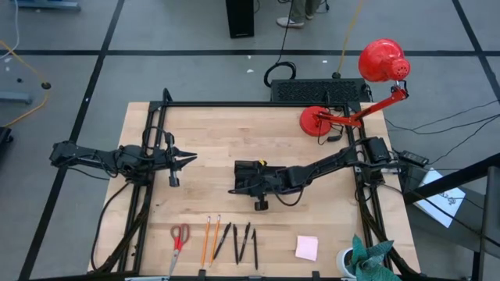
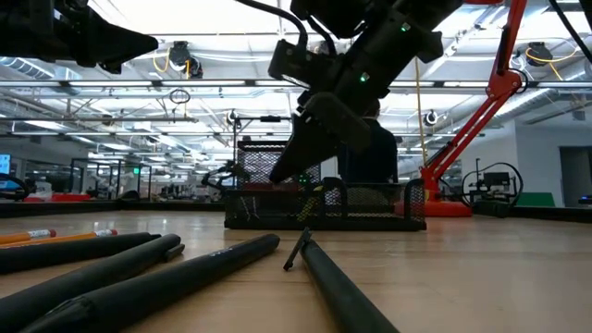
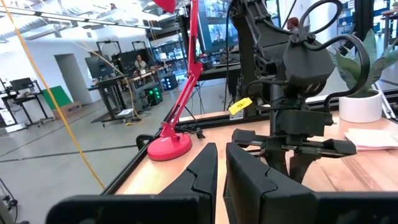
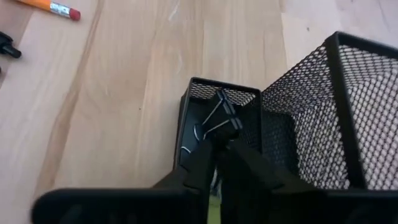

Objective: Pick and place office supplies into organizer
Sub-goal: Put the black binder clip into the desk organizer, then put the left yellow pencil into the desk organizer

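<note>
Right gripper: it was at the middle of the tabletop, over a small part of the black mesh organizer. Its fingers sat nearly together, right at a black binder clip; I could not tell if they gripped it.
Left gripper: it waited at 9 o'clock, fingers nearly clenched, holding nothing.
Supplies: red scissors, two orange pencils and black pens lay in a row at 6 o'clock.
Pink sticky pad: at 5 o'clock.
Red lamp: at 1 o'clock.

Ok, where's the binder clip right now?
In the right wrist view the binder clip sits at the right gripper's fingertips, just inside the small compartment of the mesh organizer at mid-table.
</note>
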